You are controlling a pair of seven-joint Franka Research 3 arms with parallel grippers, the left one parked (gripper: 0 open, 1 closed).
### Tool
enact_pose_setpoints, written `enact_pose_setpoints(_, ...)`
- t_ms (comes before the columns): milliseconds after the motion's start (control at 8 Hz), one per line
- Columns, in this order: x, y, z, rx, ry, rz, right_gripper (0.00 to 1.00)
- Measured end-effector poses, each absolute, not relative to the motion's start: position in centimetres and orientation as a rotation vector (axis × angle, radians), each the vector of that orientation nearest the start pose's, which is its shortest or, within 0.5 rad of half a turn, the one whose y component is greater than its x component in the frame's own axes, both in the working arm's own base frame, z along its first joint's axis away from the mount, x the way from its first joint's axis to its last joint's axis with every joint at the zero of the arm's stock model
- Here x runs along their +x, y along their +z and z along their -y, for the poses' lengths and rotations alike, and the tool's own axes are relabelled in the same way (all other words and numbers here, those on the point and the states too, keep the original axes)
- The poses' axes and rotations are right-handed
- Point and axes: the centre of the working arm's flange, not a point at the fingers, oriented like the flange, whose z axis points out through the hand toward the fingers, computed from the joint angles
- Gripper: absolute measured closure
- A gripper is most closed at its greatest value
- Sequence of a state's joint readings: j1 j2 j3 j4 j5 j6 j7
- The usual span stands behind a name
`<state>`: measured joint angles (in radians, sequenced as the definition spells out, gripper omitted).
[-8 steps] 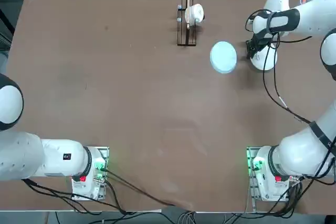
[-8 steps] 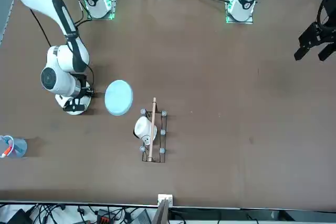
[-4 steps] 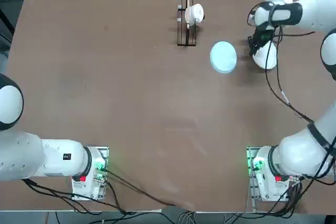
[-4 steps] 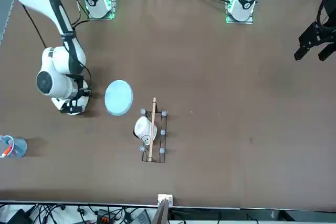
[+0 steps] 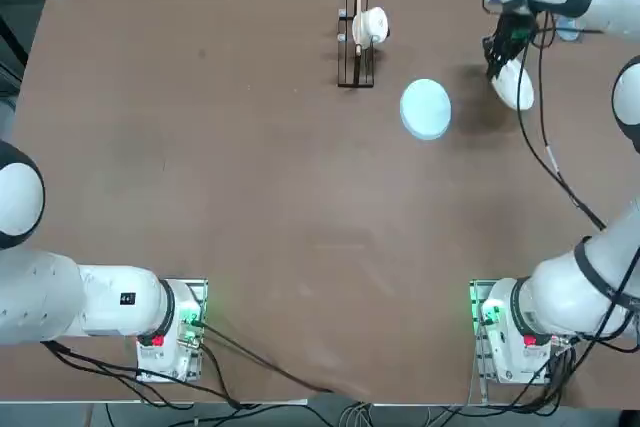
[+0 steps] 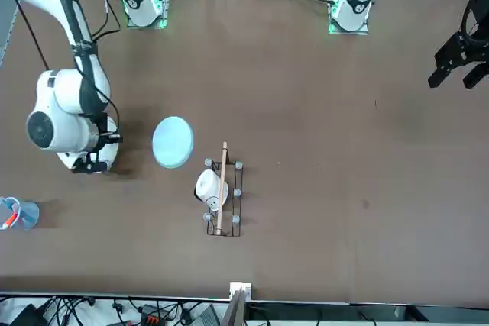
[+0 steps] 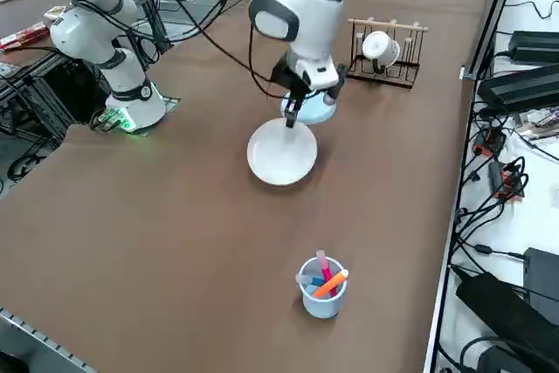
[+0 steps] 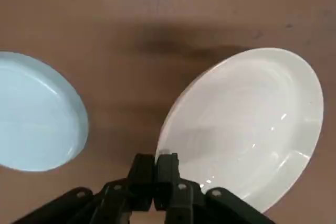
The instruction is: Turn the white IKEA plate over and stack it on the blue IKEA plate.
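The white IKEA plate (image 7: 281,155) hangs tilted above the table, held by its rim. My right gripper (image 7: 291,116) is shut on that rim; in the wrist view the fingers (image 8: 168,167) pinch the edge of the white plate (image 8: 247,124). From overhead the white plate (image 5: 516,85) shows below the gripper (image 5: 496,55) at the far right of the table. The pale blue IKEA plate (image 5: 426,108) lies flat on the table beside it, toward the middle. The blue plate is also seen in the other views (image 6: 173,141) (image 7: 320,108) (image 8: 37,114).
A small wire rack (image 5: 355,65) holding a white cup (image 5: 372,25) stands at the far edge near the blue plate. A clear bluish cup with pens (image 7: 321,286) sits near the table's right edge. The brown table (image 5: 250,197) stretches toward the arm bases.
My right gripper has risen and moved toward the far edge, taking the white plate up off the table by its rim. The blue plate has not moved.
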<state>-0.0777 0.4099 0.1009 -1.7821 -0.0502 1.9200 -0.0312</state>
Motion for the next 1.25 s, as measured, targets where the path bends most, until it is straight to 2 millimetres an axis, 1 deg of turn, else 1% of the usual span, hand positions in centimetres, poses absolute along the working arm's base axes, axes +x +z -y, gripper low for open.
enact_pose_setpoints(125,62.6,33.3,-0.7,-3.103,0.398,0.110,0.96)
enact_pose_setpoints(375,63.8,38.3,-1.7,-3.016,0.325,0.075,0.97)
enact_pose_setpoints(500,64.2,39.9,-2.5,-2.933,0.293,0.072,0.97)
enact_pose_setpoints(625,64.3,40.7,-3.5,-2.819,0.269,0.089,0.97)
enact_pose_setpoints(875,64.1,41.4,-5.5,-2.565,0.250,0.118,0.97)
enact_pose_setpoints(1250,64.2,43.1,-8.3,-2.253,0.190,0.124,0.97)
